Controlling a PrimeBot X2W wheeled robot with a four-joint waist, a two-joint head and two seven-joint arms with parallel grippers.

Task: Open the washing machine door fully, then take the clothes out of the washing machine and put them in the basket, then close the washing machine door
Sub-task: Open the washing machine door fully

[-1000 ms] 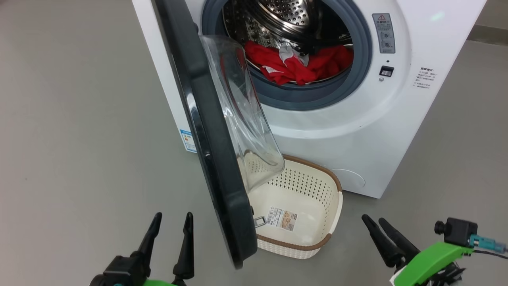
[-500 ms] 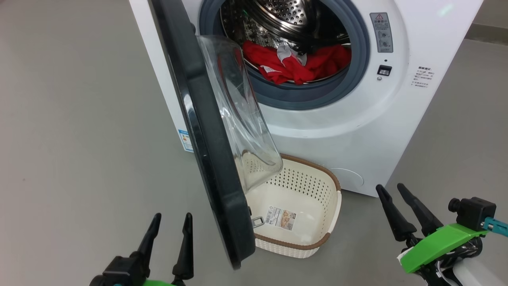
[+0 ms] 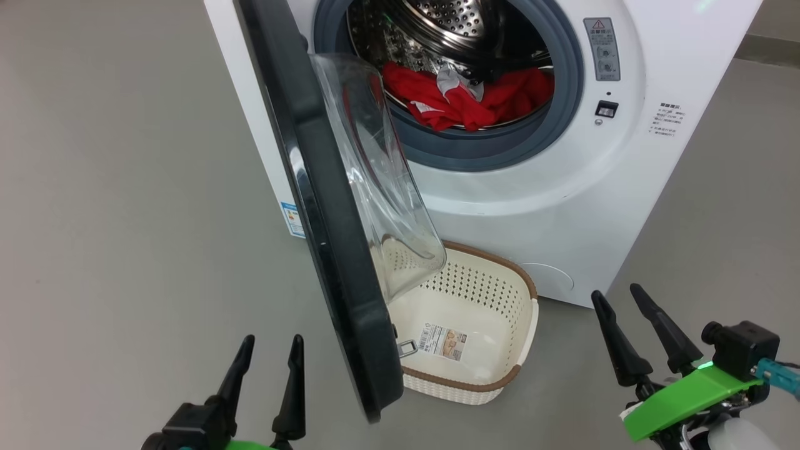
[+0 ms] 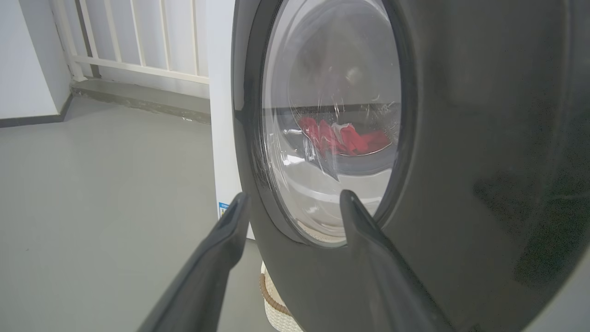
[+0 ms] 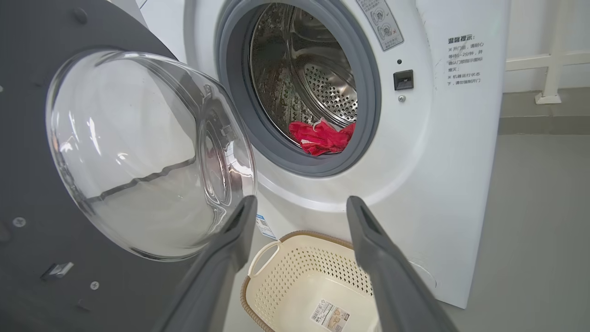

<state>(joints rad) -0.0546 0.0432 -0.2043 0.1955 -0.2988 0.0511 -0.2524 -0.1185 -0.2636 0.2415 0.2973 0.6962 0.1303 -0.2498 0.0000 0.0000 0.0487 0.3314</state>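
Left gripper [image 3: 274, 340] hovers spread and empty outside the washing machine door [image 3: 337, 250], right gripper [image 3: 615, 290] likewise released near the basket [image 3: 532, 325].

washing machine [image 5: 456, 152]: notice [image 5: 464, 60] headed 温馨提示 | grey sticker [image 5: 381, 20]: warning triangle | basket [image 5: 318, 272] label [image 5: 330, 315]: barcode, illegible

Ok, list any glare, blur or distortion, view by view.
Head view: sharp, evenly lit, pale streaks on the door glass. Left wrist view: clothes hazy and warped through that glass, black rim grainy. Right wrist view: bright reflections on the glass, drum sharp.
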